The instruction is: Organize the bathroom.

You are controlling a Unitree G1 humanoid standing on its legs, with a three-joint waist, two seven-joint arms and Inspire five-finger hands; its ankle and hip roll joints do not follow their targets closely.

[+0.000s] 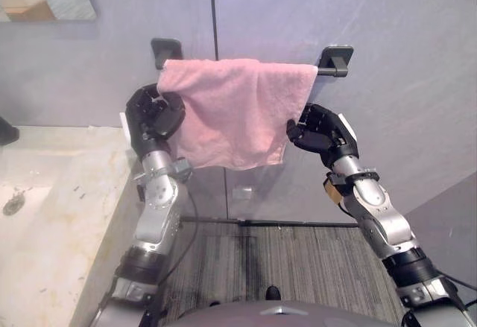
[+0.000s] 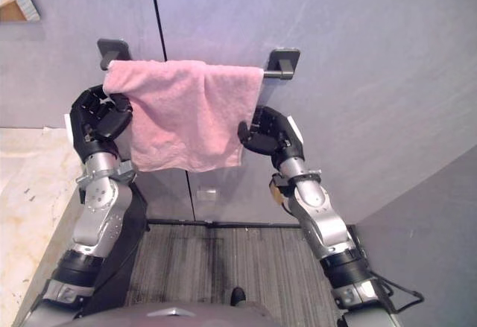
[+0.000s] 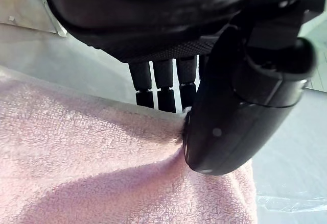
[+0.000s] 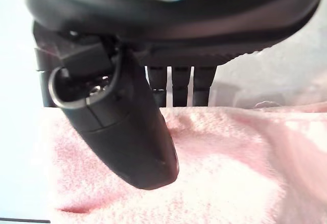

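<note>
The pink towel (image 1: 235,111) hangs over the wall bar (image 1: 322,69) at twelve o'clock. The left hand (image 1: 153,112) pinches a side edge and the right hand (image 1: 319,129) is closing on the other — likely to spread it flat.

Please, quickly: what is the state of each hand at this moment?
Left hand: shut on the pink towel, thumb and fingers pinching its left edge.
Right hand: partly open, closing on the pink towel's right edge.
</note>
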